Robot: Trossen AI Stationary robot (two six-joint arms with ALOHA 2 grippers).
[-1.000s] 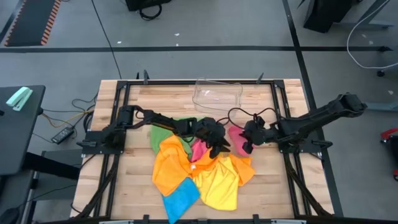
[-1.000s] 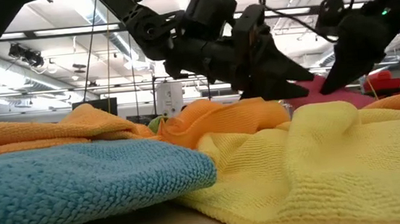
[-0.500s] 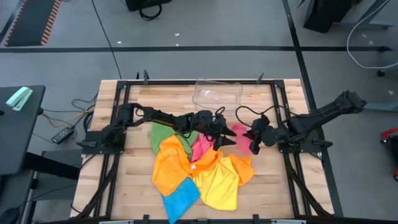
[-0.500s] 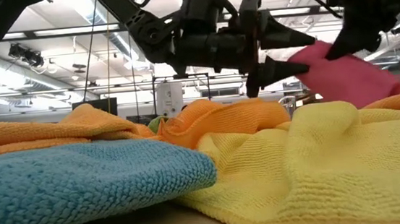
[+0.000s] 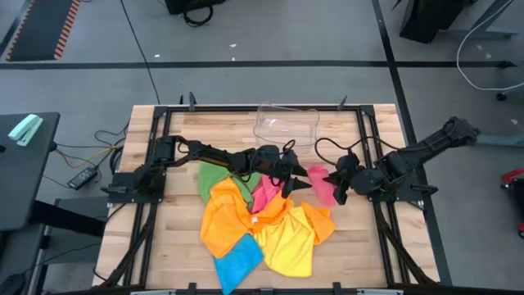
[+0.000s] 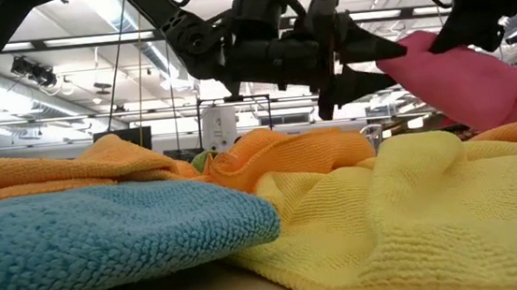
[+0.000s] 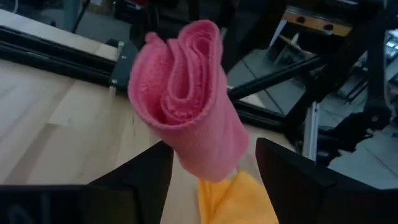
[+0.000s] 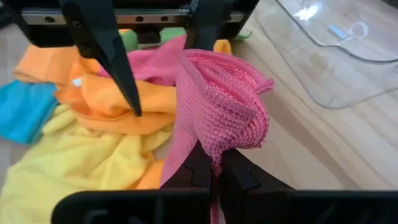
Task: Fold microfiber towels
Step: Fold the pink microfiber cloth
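1. Overhead, the right gripper (image 5: 338,185) pinches a pink towel (image 5: 322,182) just right of the heap (image 5: 262,225), apparently to lift it apart for folding. The left gripper (image 5: 296,180), jaws spread, sits beside the towel, not gripping it.
2. Level with the table, the pink towel hangs above the heap's yellow towel (image 6: 415,216), off the pile.
3. From the left wrist, the towel hangs bunched between spread fingers (image 7: 143,171), untouched.
4. From the right wrist, fingers (image 8: 233,168) press together on the towel's lower edge; a clear tray (image 8: 336,50) lies beyond the heap.
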